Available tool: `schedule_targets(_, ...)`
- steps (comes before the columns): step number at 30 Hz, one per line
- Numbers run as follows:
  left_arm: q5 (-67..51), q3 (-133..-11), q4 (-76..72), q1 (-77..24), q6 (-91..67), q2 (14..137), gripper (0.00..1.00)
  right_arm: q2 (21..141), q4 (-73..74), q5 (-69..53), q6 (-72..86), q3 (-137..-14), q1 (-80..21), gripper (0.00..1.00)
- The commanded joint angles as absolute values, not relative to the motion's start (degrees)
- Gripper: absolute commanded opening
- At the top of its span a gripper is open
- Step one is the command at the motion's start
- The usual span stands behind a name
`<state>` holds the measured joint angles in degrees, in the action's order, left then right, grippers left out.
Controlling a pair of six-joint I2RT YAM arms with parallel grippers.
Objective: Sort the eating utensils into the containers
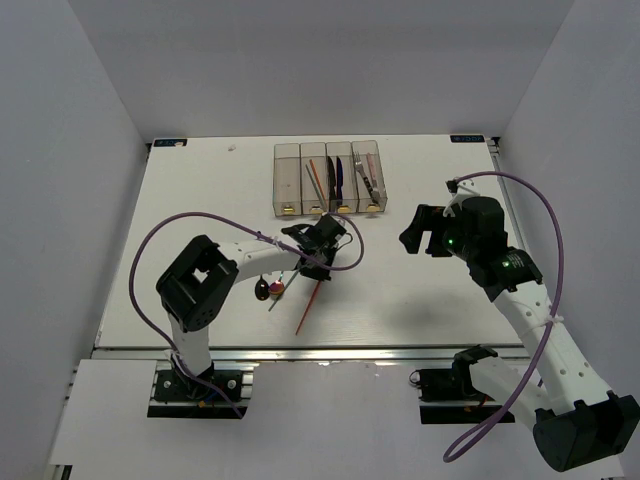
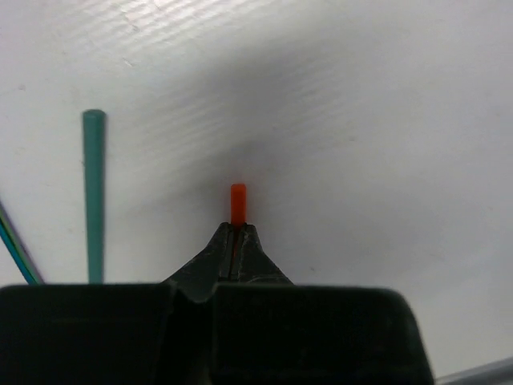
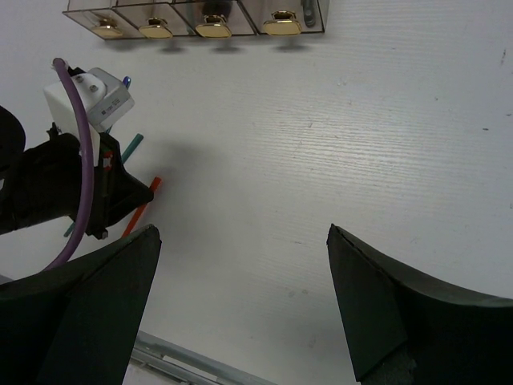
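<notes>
**Placement.** The four joined containers (image 1: 329, 178) stood in a row at the far side of the counter (image 1: 430, 300), yellow tabs toward the arms. Three of them held utensils laid lengthwise. I could make out nothing in the leftmost. Loose utensils lay on the counter before the left arm, among them a dark spoon (image 1: 262, 290) and a teal stick (image 2: 94, 192). In my judgement they lay there because they were not yet sorted.

**Left fingers** (image 2: 255, 255). They were pressed together on an orange-red chopstick (image 2: 238, 202), whose blunt tip stood just past the fingertips. The overhead view showed the rest of it slanting back across the counter toward the arm bases. Gripping near one end suits a thin stick lying flat, since that end can be raised first. Whether the chopstick had left the surface could not be determined. The teal stick lay beside the fingers, apart from them.

**Right fingers** (image 3: 401, 309). They were spread wide, holding and touching nothing, above bare counter to the right of the containers and well apart from the loose utensils. This appeared to be a waiting position that kept clear of the left arm.

**Task status.** Partly done. The next step was judged to be carrying the chopstick to a container.
</notes>
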<state>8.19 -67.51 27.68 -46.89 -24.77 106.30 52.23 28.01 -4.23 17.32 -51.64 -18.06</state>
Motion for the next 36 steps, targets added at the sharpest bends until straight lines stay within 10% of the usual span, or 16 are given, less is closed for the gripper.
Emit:
schedule_targets(1, 6.94, -73.11, 30.58, -47.64, -28.20, 102.67, 0.00, 51.42, 27.51, -3.08, 16.52, -54.66, -18.19, 0.89)
schedule_targets(20, 22.58, -131.81, 17.68, -30.32, -21.98, 128.05, 0.00, 53.61, 27.77, -1.41, 15.82, -56.25, -18.28, 0.89)
schedule_targets(32, 23.64, -124.45, 8.79, -29.00, -14.77, 131.21, 0.00, 53.53, 27.16, -1.58, 15.73, -55.11, -18.37, 0.89)
schedule_targets(36, 23.47, -122.70, 9.58, -29.00, -15.47, 131.14, 0.37, 53.88, 27.16, -1.49, 15.73, -55.11, -18.28, 0.89)
